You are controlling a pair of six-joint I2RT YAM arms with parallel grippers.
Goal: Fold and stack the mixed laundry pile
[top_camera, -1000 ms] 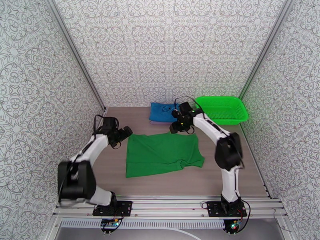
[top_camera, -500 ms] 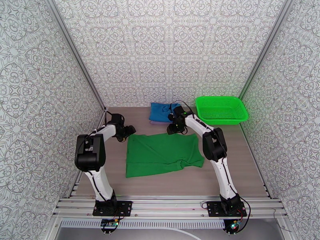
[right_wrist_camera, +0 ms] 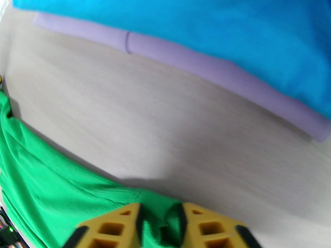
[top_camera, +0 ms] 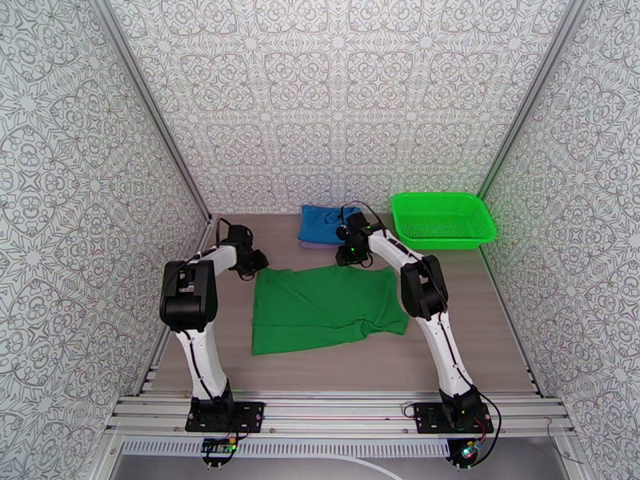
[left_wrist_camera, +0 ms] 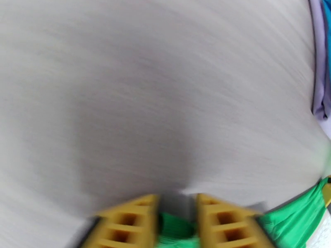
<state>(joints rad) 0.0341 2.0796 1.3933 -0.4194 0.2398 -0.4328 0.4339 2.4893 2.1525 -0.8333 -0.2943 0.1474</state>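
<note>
The dark green cloth garment lies flat mid-table, a low obstacle. Nearer than it, a broad band of bare wooden tabletop stands free up to the arm bases. Left of it runs a narrow free strip along the patterned wall; right of it, a wider one. At its far-left corner the left gripper and its white arm block the way; on its far edge, right of the middle, the right gripper does the same. Beyond its far edge only a slim gap lies before the folded bright blue cloth stacked on a lavender-grey cloth. Beyond its far-right corner sits the bright green plastic mesh basket.
</note>
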